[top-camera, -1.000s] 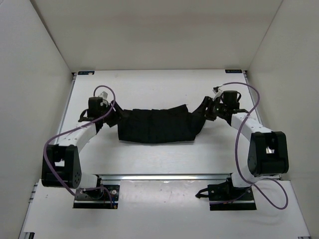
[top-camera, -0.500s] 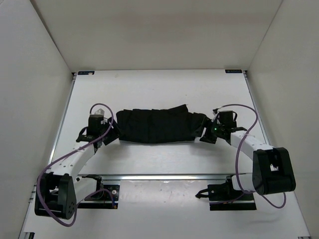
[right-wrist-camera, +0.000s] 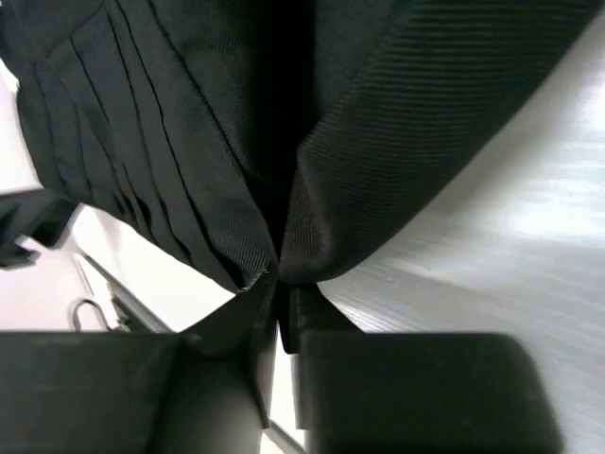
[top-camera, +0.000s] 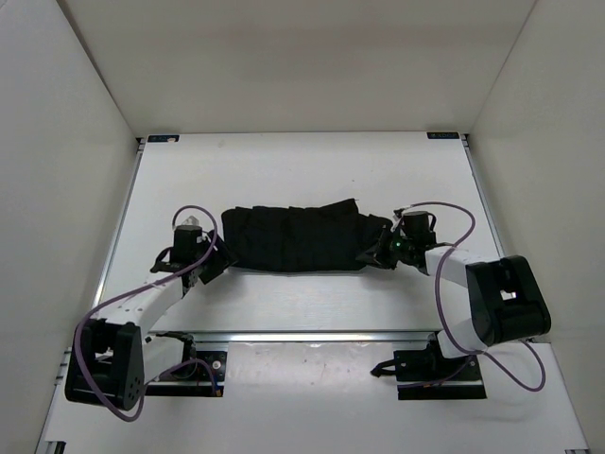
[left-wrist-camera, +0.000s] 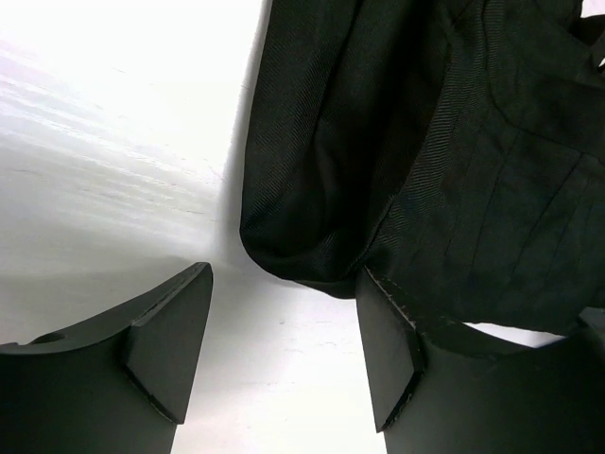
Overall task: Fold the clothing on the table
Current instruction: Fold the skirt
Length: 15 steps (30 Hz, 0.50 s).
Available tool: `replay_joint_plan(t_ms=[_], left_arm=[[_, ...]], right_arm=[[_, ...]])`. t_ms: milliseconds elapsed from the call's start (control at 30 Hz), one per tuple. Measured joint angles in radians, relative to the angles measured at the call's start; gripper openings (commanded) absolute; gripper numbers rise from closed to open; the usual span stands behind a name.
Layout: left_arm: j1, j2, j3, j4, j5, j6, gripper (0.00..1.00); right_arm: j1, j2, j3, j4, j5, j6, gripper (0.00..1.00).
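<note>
The black pleated clothing [top-camera: 298, 236] lies as a wide band across the middle of the white table [top-camera: 284, 170]. My left gripper [top-camera: 214, 264] is low at its near left corner. In the left wrist view the clothing [left-wrist-camera: 425, 142] bulges just ahead of the left gripper [left-wrist-camera: 284, 317], which is open with bare table between its jaws; the right finger [left-wrist-camera: 389, 355] touches the hem. My right gripper [top-camera: 374, 255] sits at the near right corner. The right wrist view shows the right gripper [right-wrist-camera: 281, 286] shut, with the clothing [right-wrist-camera: 236, 113] gathered into its tips.
White enclosure walls stand on the left, right and back. A metal rail [top-camera: 312, 334] runs along the table's near edge, in front of the arm bases. Purple cables [top-camera: 444, 274] loop beside each arm.
Both wrists have come nearer and lower, to the garment's near corners. The right gripper has gone from open to shut on the fabric. The left gripper stays open.
</note>
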Motion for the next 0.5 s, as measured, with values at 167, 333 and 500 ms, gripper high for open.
replay_joint_plan(t_ms=[167, 333, 500], left_arm=[[-0.036, 0.032, -0.016, 0.048, 0.0, -0.04, 0.68], [-0.065, 0.06, -0.037, 0.123, -0.01, -0.098, 0.06], [-0.123, 0.144, -0.037, 0.224, -0.016, -0.126, 0.0]], right_arm=[[-0.013, 0.003, -0.014, 0.022, -0.005, 0.019, 0.0], [-0.042, 0.002, -0.028, 0.024, -0.012, 0.008, 0.0], [-0.154, -0.044, -0.042, -0.029, -0.028, -0.043, 0.0]])
